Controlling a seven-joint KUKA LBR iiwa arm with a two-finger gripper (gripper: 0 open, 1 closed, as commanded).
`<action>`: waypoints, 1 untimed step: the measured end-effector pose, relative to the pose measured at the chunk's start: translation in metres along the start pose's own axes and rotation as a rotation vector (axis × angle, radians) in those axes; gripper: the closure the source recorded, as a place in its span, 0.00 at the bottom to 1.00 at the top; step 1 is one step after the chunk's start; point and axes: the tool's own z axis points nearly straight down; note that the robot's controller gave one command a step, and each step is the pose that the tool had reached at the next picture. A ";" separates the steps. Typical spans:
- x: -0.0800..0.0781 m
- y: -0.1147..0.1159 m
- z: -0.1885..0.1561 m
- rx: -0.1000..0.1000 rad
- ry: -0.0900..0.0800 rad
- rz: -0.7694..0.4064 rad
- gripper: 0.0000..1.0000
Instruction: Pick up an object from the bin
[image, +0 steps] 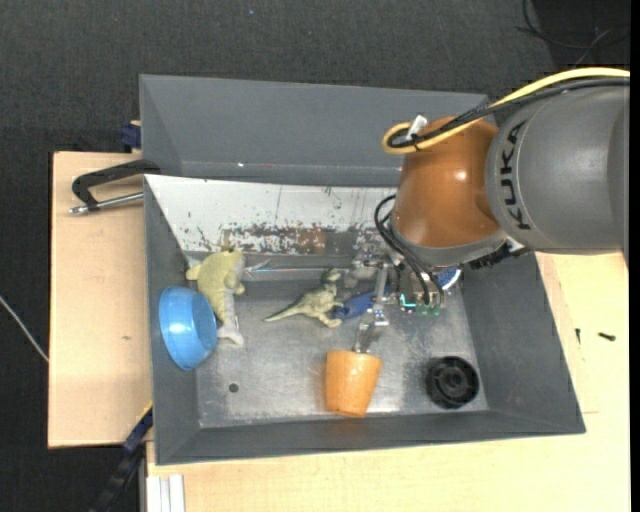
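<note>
Fingers (367, 338) low near the middle of the bin (300, 120), and whether they're spread or closed I can't tell (the orange wrist cover (445, 190) crowds them). The gripper (370, 330) sits just by the orange cup (352, 382), with a small dinosaur figure (315, 305) beside it. Best play: straddle the cup's rim squarely before closing, or it probably skids.

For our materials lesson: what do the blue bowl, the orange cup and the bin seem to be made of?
Blue bowl: probably plastic, smooth and glossy, with even colour and a soft sheen.
Orange cup: likely plastic, duller finish, with uniform colour.
Bin: metal, grey; its bare floor reflects light like a dull mirror.
</note>
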 end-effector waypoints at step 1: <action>-0.035 -0.017 0.058 0.001 -0.015 -0.210 0.00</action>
